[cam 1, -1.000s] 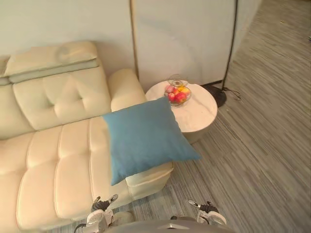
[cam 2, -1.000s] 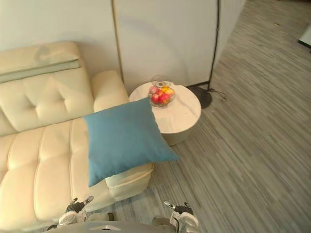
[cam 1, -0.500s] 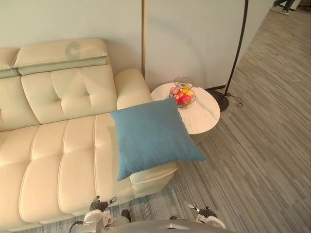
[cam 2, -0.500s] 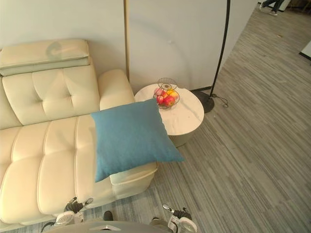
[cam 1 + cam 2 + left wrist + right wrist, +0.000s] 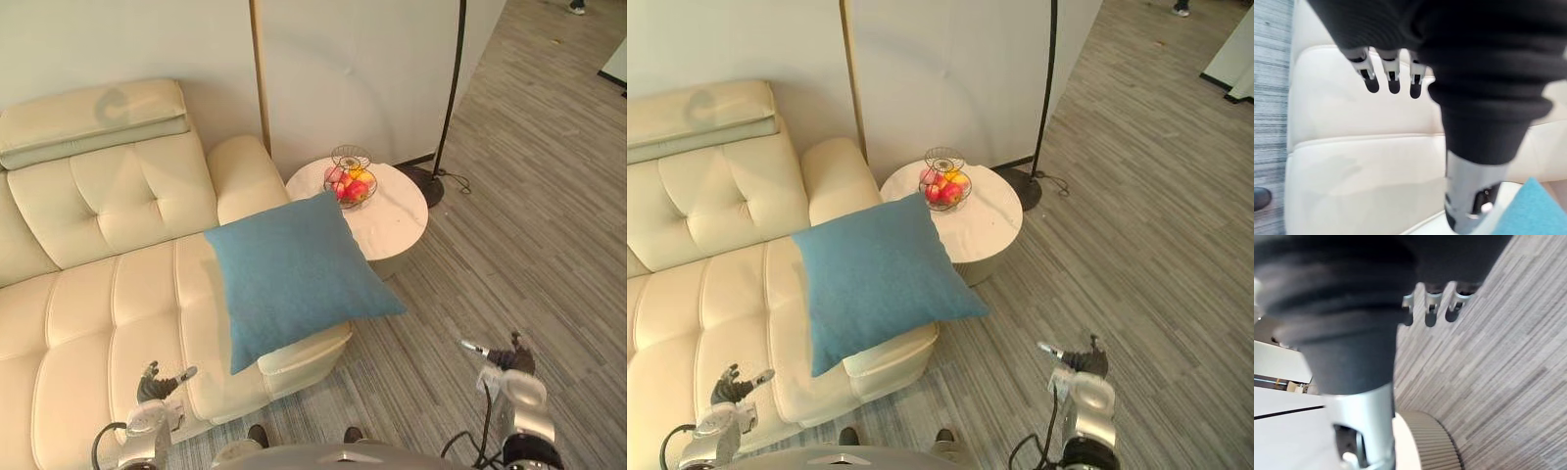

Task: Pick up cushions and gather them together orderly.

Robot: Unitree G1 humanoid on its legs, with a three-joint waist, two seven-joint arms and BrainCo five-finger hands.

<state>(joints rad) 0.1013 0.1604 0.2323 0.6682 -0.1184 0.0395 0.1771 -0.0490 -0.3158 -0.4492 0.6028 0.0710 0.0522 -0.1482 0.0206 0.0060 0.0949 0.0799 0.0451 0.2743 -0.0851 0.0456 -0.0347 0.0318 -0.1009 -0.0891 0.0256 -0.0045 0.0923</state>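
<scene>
- The blue cushion (image 5: 294,274) lies on the right end of the cream sofa (image 5: 98,304), with one corner hanging past the seat edge.
- The left hand (image 5: 157,384) hovers over the near seat, fingers loosely spread and empty.
- The right hand (image 5: 505,357) is above the floor at the right, fingers also relaxed and empty.
- The step looks like the approach; next, both hands must reach to the cushion's edges.
</scene>
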